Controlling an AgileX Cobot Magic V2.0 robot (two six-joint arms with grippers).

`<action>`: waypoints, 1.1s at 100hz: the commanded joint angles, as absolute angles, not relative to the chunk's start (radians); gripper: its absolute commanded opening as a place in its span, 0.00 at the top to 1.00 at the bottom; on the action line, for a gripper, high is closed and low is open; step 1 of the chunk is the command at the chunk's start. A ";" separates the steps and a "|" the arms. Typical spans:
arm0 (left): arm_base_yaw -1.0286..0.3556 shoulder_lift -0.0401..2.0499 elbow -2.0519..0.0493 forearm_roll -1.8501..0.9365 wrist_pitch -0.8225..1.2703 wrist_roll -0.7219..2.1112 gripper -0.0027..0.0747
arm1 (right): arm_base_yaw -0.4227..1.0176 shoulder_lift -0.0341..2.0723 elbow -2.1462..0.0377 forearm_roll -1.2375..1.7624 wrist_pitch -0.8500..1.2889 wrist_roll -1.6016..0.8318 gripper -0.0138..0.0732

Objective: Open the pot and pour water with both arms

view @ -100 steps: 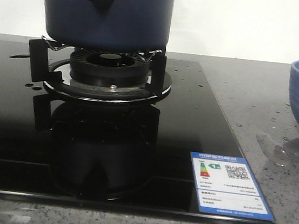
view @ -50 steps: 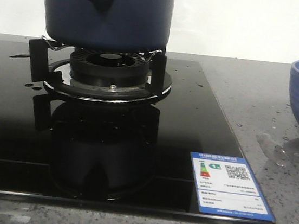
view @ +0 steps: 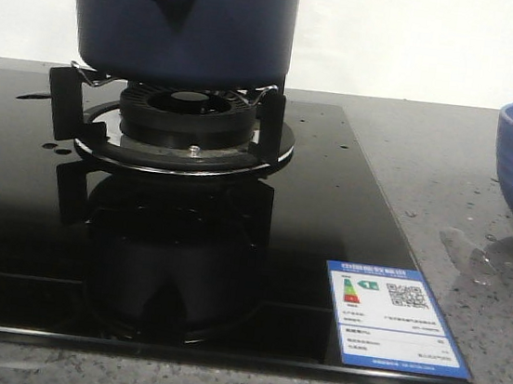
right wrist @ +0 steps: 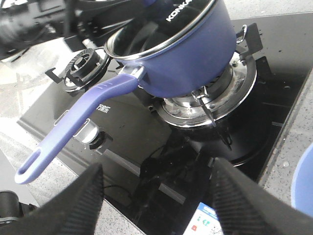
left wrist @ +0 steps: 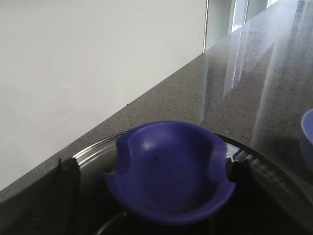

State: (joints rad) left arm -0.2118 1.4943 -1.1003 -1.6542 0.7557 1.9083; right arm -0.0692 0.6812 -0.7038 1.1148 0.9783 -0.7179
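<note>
Front view: wet speckled grey counter (view: 449, 150) meets a plain white wall (view: 424, 44).

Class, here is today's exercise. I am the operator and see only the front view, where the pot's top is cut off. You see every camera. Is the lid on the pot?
Observer: Yes. In the right wrist view the lid sits on the pot.
Operator: And the left arm?
Observer: The left gripper is at the lid's blue knob, with its fingers either side and a gap showing at one.
Operator: And the pot's handle?
Observer: The long handle points out toward the right gripper, which is open and empty.
</note>
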 commanded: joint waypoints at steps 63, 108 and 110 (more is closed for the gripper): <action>-0.245 1.528 -1.149 -1.795 0.859 1.929 0.42 | -0.068 0.678 -0.740 1.171 0.917 -0.732 0.35; -0.208 1.480 -1.170 -1.860 0.915 1.927 0.68 | -0.068 0.678 -0.740 1.171 0.906 -0.732 0.35; -0.206 1.473 -1.169 -1.860 0.915 1.927 0.68 | -0.068 0.678 -0.740 1.171 0.904 -0.732 0.35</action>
